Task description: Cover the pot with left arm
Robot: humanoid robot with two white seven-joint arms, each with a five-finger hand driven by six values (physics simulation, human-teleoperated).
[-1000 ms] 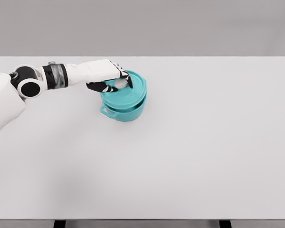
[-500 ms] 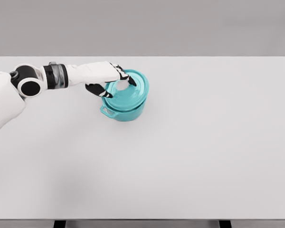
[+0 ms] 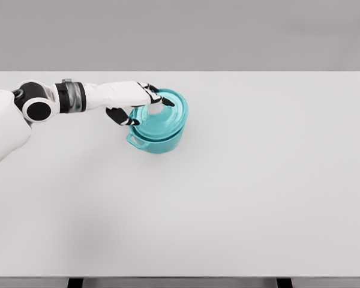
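Note:
A teal pot stands on the white table, left of the middle and towards the back. Its teal lid lies on top of it and sits askew on the rim, a little off to the right. The lid's silver knob shows between the fingers of my left hand. This hand reaches in from the left and hovers over the lid's left part. Its fingers are stretched out past the knob, and the thumb lies apart at the lid's left edge. The right arm is out of view.
One small handle sticks out of the pot at its front left. My left forearm stretches over the table's back left part.
The lid has shifted a little to the right and still sits askew on the pot. The fingers have loosened and stretched out from the knob.

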